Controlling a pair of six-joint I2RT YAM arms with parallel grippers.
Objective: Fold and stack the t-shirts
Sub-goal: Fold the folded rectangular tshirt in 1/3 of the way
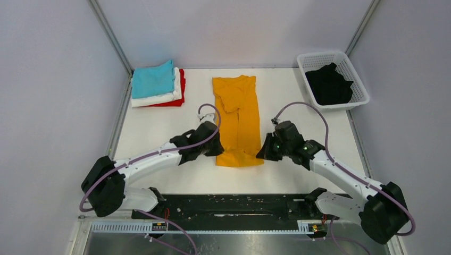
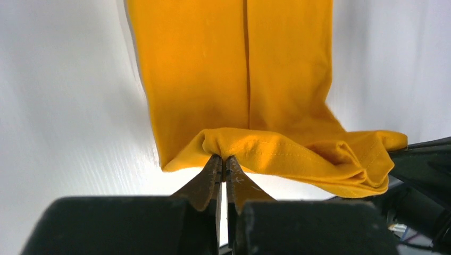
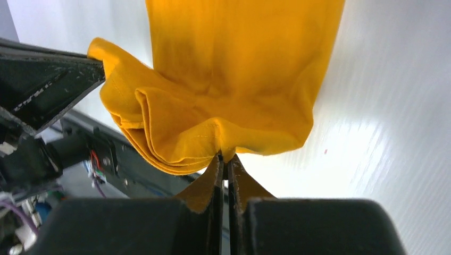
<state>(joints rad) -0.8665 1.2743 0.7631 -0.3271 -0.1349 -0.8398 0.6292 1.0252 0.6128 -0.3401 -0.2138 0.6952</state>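
The mustard-orange t-shirt (image 1: 237, 119) lies in a long narrow strip down the middle of the table, sleeves folded in. My left gripper (image 1: 217, 150) is shut on its near left hem corner (image 2: 234, 144). My right gripper (image 1: 260, 153) is shut on its near right hem corner (image 3: 226, 141). Both corners are raised, and the hem bunches and sags between them. The teal t-shirt (image 1: 153, 79) lies folded on the white t-shirt (image 1: 159, 98), which lies on the red t-shirt (image 1: 182, 85), at the back left. The black t-shirt (image 1: 328, 85) is crumpled in the basket.
A white plastic lattice basket (image 1: 359, 85) stands at the back right. Grey walls close in the left and right sides. A black rail (image 1: 234, 204) with the arm bases runs along the near edge.
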